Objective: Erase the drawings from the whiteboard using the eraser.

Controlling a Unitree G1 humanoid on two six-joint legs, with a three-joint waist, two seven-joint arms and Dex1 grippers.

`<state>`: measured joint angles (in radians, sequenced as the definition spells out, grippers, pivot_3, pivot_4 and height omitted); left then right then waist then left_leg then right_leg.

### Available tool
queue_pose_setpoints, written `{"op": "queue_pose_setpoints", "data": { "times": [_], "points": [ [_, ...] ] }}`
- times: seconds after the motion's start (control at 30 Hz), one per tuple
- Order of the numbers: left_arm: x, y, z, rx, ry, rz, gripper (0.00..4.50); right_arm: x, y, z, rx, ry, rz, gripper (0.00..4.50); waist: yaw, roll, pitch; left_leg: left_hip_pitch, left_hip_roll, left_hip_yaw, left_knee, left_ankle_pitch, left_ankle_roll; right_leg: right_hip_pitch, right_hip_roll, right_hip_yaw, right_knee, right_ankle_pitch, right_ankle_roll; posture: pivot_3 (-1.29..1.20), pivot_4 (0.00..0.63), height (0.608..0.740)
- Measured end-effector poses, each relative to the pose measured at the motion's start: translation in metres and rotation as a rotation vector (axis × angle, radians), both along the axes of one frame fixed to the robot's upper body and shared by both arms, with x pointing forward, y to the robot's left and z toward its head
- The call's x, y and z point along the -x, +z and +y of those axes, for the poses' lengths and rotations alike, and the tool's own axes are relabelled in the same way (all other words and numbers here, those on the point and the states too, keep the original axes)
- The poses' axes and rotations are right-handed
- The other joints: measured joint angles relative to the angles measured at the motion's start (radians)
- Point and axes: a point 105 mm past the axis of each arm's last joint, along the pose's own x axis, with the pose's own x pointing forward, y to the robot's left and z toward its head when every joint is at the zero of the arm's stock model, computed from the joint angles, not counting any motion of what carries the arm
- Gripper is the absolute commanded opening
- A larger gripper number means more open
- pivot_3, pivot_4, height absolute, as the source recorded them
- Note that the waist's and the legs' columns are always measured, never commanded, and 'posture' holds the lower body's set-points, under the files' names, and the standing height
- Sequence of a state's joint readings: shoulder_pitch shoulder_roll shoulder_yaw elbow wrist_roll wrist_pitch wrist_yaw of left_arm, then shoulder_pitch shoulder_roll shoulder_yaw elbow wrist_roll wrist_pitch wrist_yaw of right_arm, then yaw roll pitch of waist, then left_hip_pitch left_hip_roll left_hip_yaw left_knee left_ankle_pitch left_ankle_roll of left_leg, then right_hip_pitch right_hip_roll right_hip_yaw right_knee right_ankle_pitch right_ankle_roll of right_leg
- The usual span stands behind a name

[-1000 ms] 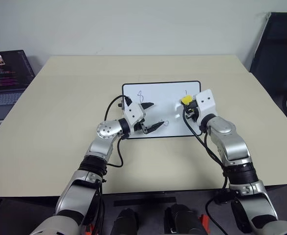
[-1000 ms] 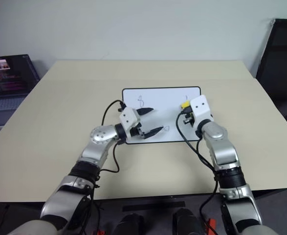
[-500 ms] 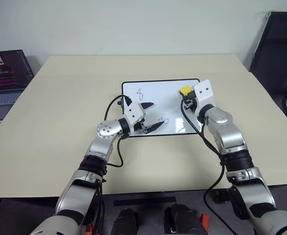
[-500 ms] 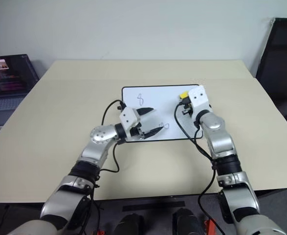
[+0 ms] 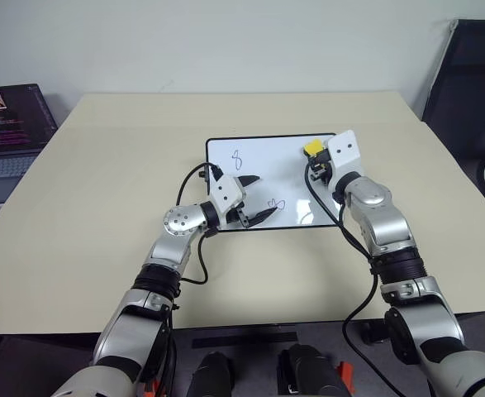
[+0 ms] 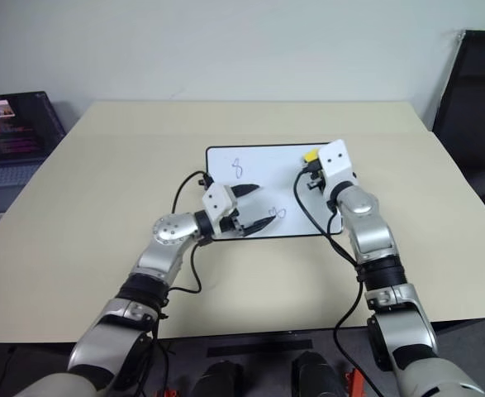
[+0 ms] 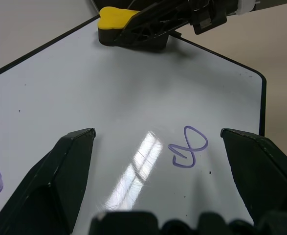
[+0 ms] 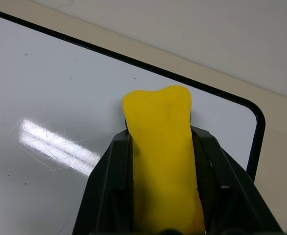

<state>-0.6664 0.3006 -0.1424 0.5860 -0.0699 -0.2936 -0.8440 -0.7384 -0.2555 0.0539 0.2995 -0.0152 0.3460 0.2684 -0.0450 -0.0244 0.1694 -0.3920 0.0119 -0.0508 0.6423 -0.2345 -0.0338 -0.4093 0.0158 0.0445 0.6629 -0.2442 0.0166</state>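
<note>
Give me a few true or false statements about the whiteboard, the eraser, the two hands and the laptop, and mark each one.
1. The right hand grips the yellow eraser. True.
2. The eraser is at the whiteboard's near left corner. False: it is by the far right corner.
3. The left hand is shut on a pen. False: its fingers stand open and hold nothing.
4. A sideways loop drawing lies on the board between the left hand's fingers in the left wrist view. True.
5. An open laptop sits off the table's left side. True.
6. The board is wiped clean. False: an "8"-like scribble remains too.
</note>
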Motion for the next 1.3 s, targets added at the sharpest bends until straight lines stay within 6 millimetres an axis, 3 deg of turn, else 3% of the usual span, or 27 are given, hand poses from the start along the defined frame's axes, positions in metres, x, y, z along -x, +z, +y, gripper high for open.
{"op": "queue_pose_setpoints", "data": {
  "times": [0.27, 0.53, 0.73, 1.0, 1.3],
  "points": [
    [0.000, 0.001, 0.000, 0.000, 0.003, -0.005, 4.50, 0.029, -0.027, -0.005, -0.037, 0.003, 0.082, 1.21, 0.001, 0.000, 0.000, 0.000, 0.000, 0.000, 0.000, 0.000, 0.000, 0.000, 0.000, 0.000, 0.000, 0.000, 0.000, 0.00, 0.150, 0.740],
    [-0.001, 0.002, 0.000, 0.000, 0.003, -0.007, 4.50, 0.037, -0.029, -0.011, -0.040, -0.012, 0.115, 1.21, 0.005, 0.000, 0.000, -0.001, 0.000, 0.000, 0.000, 0.000, 0.000, 0.000, 0.000, -0.001, -0.001, 0.000, 0.000, 0.00, 0.150, 0.740],
    [-0.002, 0.004, -0.002, 0.001, 0.000, -0.012, 4.50, 0.031, -0.024, -0.011, -0.041, -0.011, 0.101, 1.21, 0.008, 0.000, 0.000, 0.000, 0.000, 0.000, 0.000, 0.000, 0.000, 0.000, 0.000, 0.000, -0.001, 0.000, 0.000, 0.00, 0.150, 0.740],
    [-0.002, 0.004, -0.004, 0.005, -0.004, -0.010, 4.50, 0.008, 0.002, -0.012, -0.039, -0.018, 0.021, 1.21, 0.006, 0.000, 0.001, -0.003, 0.000, 0.000, -0.001, 0.000, 0.000, -0.002, 0.000, 0.000, -0.002, 0.000, 0.001, 0.00, 0.150, 0.740],
    [-0.002, 0.004, -0.003, 0.004, -0.004, -0.010, 4.50, 0.000, 0.005, -0.010, -0.042, -0.009, -0.002, 1.21, 0.005, 0.000, 0.001, -0.004, 0.000, 0.000, -0.001, 0.000, 0.000, -0.004, 0.000, 0.000, -0.001, 0.000, 0.001, 0.00, 0.150, 0.740]
  ]
}}
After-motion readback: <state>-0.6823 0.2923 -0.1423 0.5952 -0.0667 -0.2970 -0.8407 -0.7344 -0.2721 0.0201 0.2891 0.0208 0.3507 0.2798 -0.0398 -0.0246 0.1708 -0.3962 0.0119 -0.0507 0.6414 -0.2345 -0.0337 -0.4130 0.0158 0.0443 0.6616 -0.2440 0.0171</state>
